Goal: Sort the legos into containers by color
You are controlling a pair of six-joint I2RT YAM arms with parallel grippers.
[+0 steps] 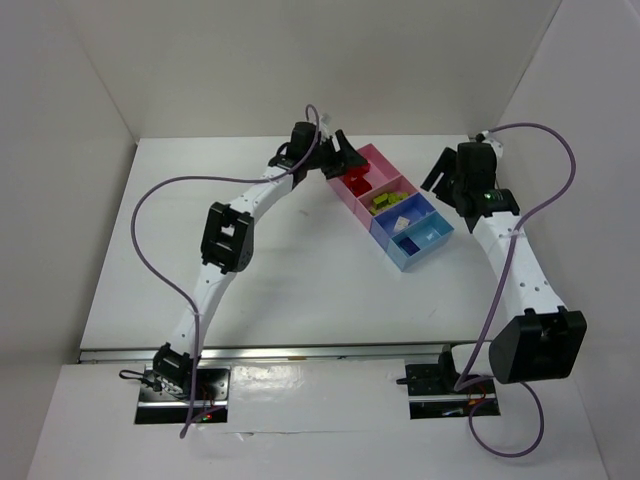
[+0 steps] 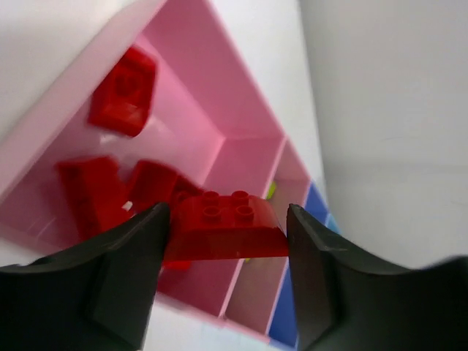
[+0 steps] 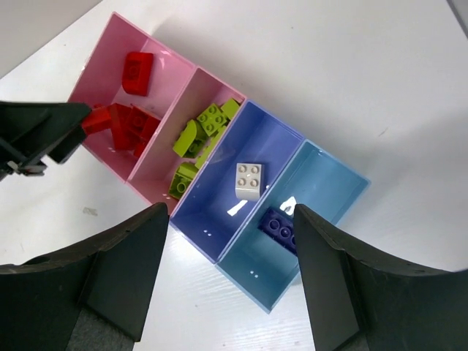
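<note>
Fingers (image 2: 124, 278) of the left gripper (image 2: 228, 245) are squeezed on a red brick (image 2: 223, 230), one black finger on each end, with the studs showing on top. The brick hangs just over the pink box (image 2: 208, 88), close to that box's near edge, and other red bricks (image 2: 121, 91) lie on the floor below it. It looks small, light and hard. It is smooth plastic with a sloping top, so I think it could slip or turn if pinched on the slopes. The flat ends, where it is held, seem the best place to grab. A short fall should not break it. The right gripper (image 3: 230, 219) holds nothing and its fingers are wide apart above the row of containers (image 3: 243, 101). From up there you can see lime green bricks (image 3: 194, 135) in the second box (image 3: 210, 89), a beige brick (image 3: 248, 179) in the purple-blue box (image 3: 270, 139), and a purple brick (image 3: 281, 227) in the light blue box (image 3: 329, 175) at the end.
</note>
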